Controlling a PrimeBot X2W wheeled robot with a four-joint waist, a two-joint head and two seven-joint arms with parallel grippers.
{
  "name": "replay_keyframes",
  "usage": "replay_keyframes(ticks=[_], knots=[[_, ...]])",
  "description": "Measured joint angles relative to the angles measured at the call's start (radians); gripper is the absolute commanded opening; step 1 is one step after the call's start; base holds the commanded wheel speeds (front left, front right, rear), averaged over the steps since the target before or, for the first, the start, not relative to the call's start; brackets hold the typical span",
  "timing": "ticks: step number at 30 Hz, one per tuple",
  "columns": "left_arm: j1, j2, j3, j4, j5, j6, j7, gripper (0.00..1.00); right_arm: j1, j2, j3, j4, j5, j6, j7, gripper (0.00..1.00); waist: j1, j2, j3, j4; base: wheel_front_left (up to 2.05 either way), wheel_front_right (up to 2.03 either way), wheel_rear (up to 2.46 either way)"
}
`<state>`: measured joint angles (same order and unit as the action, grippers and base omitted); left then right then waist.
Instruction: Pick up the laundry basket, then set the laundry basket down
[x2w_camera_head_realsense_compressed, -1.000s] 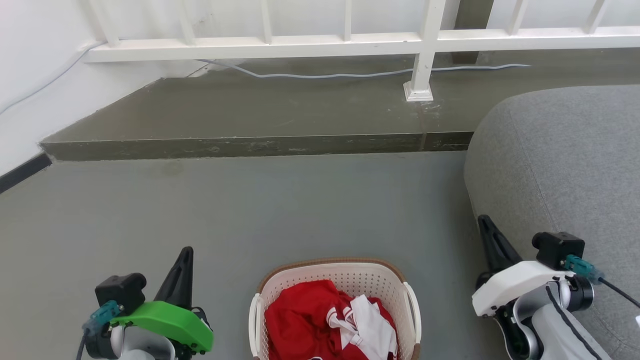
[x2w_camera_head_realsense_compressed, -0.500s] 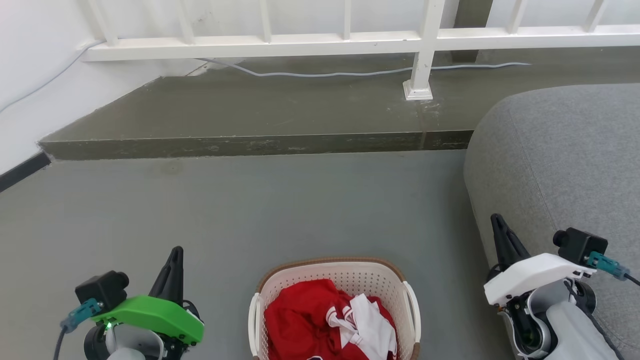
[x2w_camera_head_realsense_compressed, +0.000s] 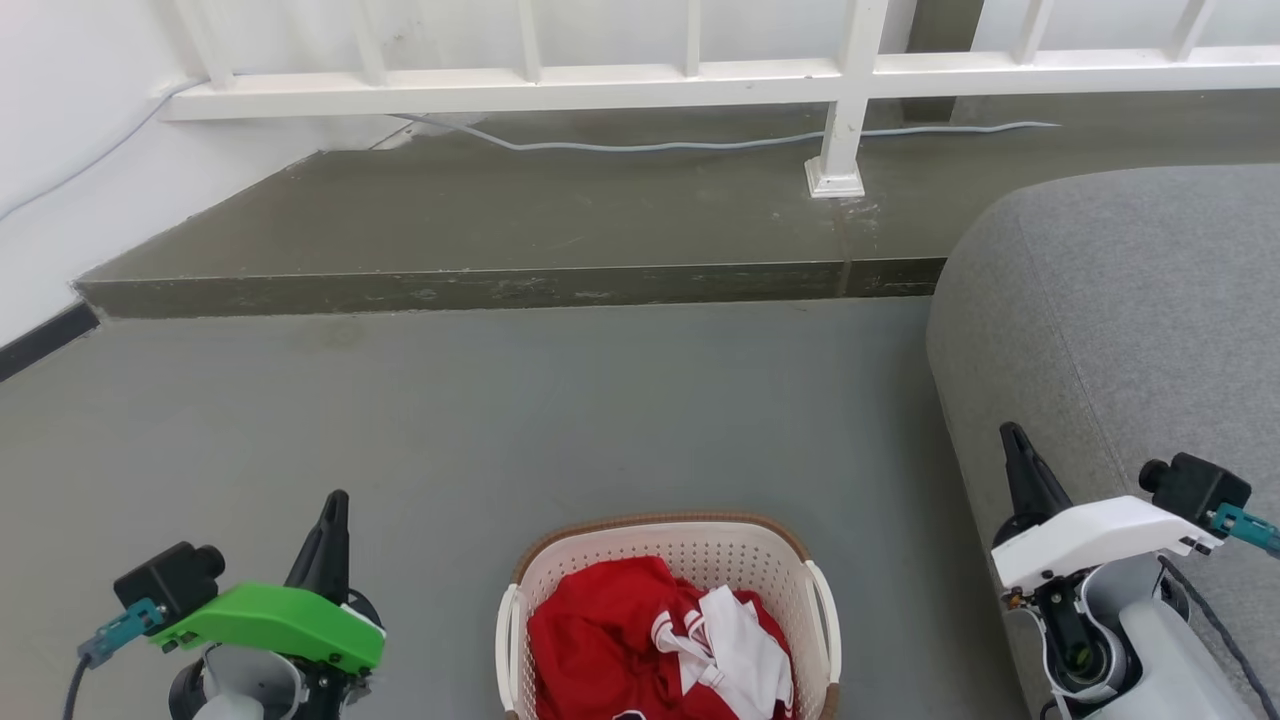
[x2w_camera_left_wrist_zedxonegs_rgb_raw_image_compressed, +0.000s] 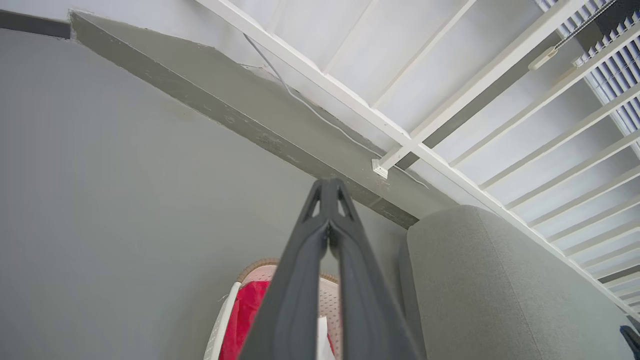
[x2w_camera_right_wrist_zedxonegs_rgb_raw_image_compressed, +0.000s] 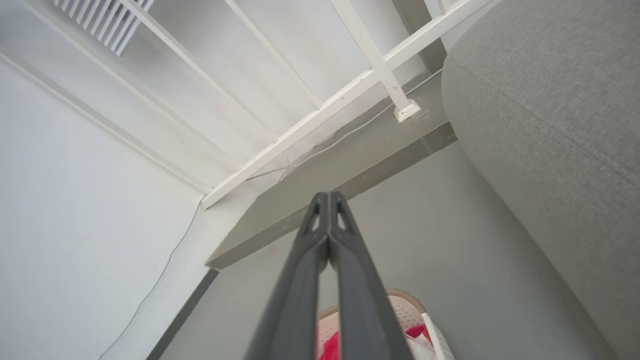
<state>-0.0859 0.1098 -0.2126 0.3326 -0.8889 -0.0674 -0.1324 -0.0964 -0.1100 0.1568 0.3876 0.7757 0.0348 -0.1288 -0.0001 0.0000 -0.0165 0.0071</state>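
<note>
The laundry basket (x2w_camera_head_realsense_compressed: 668, 556) stands on the grey floor at the bottom centre of the head view, cream-white and perforated with a brown rim, holding red and white clothes (x2w_camera_head_realsense_compressed: 650, 640). White loop handles show on both its sides. My left gripper (x2w_camera_head_realsense_compressed: 330, 505) is well to the basket's left, shut and empty. Off to the basket's right, close to the sofa, my right gripper (x2w_camera_head_realsense_compressed: 1012, 435) is shut and empty too. In the left wrist view the basket (x2w_camera_left_wrist_zedxonegs_rgb_raw_image_compressed: 227, 312) lies behind the closed fingers (x2w_camera_left_wrist_zedxonegs_rgb_raw_image_compressed: 327, 220). The right wrist view shows its rim (x2w_camera_right_wrist_zedxonegs_rgb_raw_image_compressed: 407, 300) past the closed fingers (x2w_camera_right_wrist_zedxonegs_rgb_raw_image_compressed: 327, 225).
A grey sofa (x2w_camera_head_realsense_compressed: 1130, 330) fills the right side, beside my right arm. Ahead is a raised dark step (x2w_camera_head_realsense_compressed: 500, 288) with a white railing (x2w_camera_head_realsense_compressed: 700, 85) and a cable (x2w_camera_head_realsense_compressed: 650, 148). A white wall (x2w_camera_head_realsense_compressed: 60, 160) is at the left.
Both grippers have swung outward, away from the basket: the left one further left, the right one further right. The basket has not moved. The camera tilted slightly.
</note>
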Motion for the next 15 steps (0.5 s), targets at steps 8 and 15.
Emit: replay_keyframes(ticks=[8,15], knots=[[0.000,-0.007,0.037,-0.006,-0.092,-0.003,0.028,0.00,0.000,0.010,-0.037,-0.012,0.099,0.009,0.032,0.00,0.0001,0.0000,0.002,-0.001,0.00,0.00,0.00],[0.000,-0.014,0.064,-0.010,-0.157,-0.011,0.055,0.00,0.000,0.015,-0.066,-0.021,0.174,0.017,0.056,0.00,0.0000,0.0000,0.004,-0.002,0.00,0.00,0.00]])
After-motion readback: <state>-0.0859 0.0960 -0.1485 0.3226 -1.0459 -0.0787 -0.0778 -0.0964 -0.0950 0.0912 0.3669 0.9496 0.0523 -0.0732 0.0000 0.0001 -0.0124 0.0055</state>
